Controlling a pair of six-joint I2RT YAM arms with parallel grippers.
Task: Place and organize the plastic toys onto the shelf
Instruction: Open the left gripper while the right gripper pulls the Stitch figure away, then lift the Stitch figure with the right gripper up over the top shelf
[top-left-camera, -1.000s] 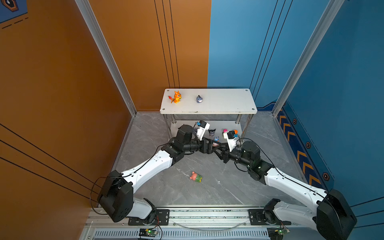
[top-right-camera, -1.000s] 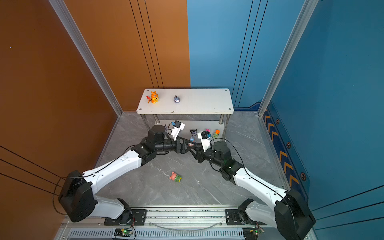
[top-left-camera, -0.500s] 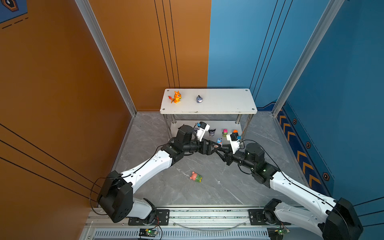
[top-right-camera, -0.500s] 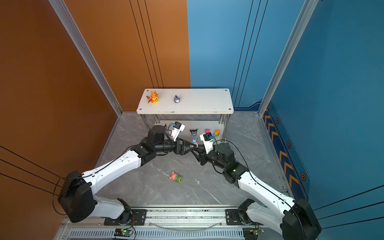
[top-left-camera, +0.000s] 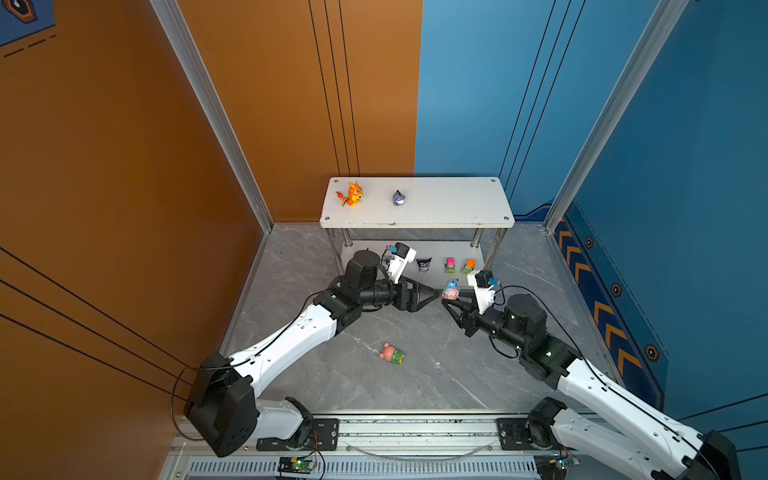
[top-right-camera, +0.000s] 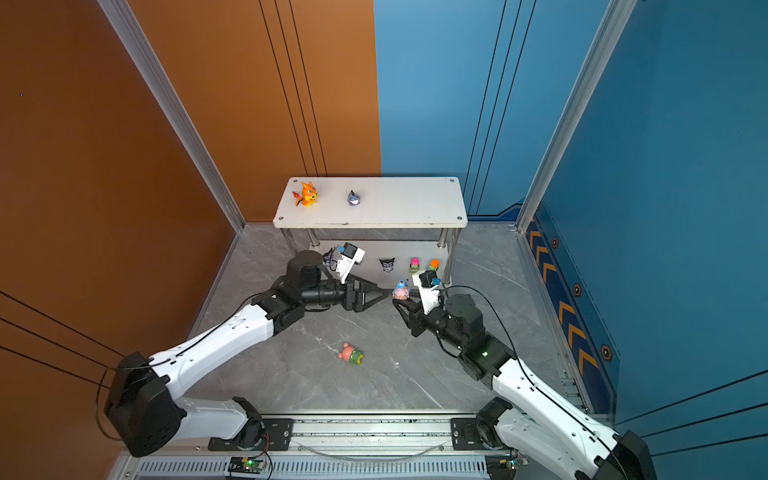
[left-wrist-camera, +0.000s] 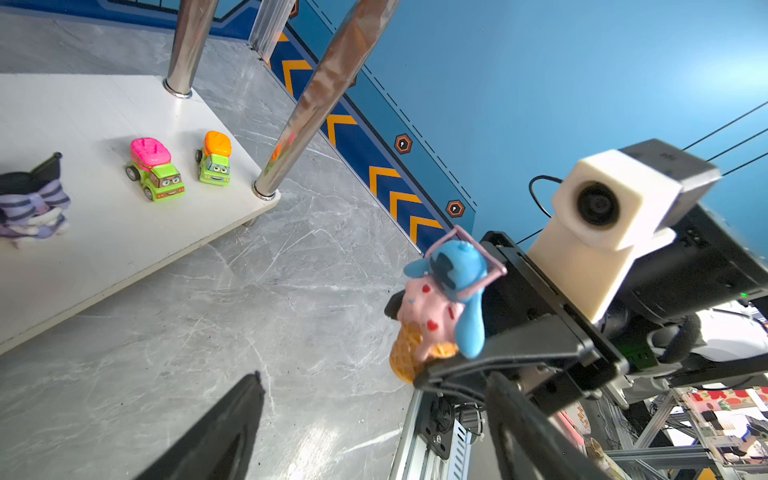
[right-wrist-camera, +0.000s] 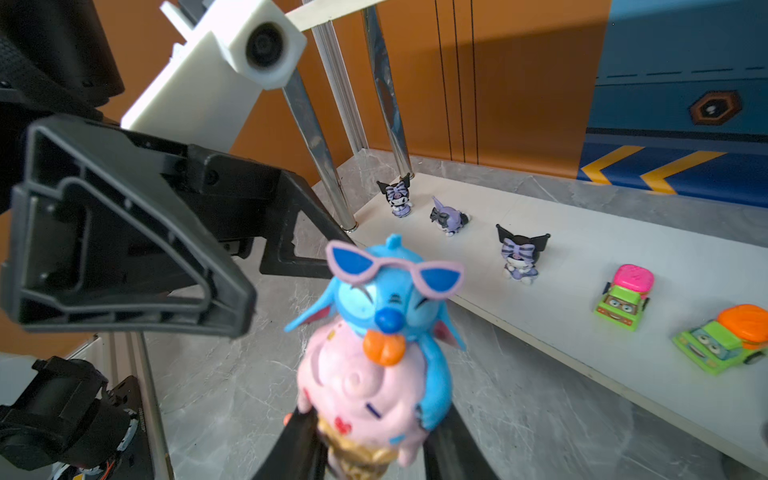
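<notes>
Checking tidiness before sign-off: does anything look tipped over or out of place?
Yes. The pink bear lies on its side on the floor, apart from the shelf. On the lower board, one imp looks toppled rather than standing.

Orange dragon (top-left-camera: 352, 194), grey-blue donkey (top-left-camera: 399, 198), blue creature (top-left-camera: 451, 288) with pink scoop, pink bear (top-left-camera: 391, 354), white shelf (top-left-camera: 451, 199)

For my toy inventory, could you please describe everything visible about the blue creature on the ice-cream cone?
The blue creature is glossy plastic: pink sunglasses on its head, orange tongue, arms around a pink sprinkled scoop on a golden waffle cone. The right pincer grips the cone, holding it above the grey floor before the shelf's lower board; nothing else touches it.
</notes>
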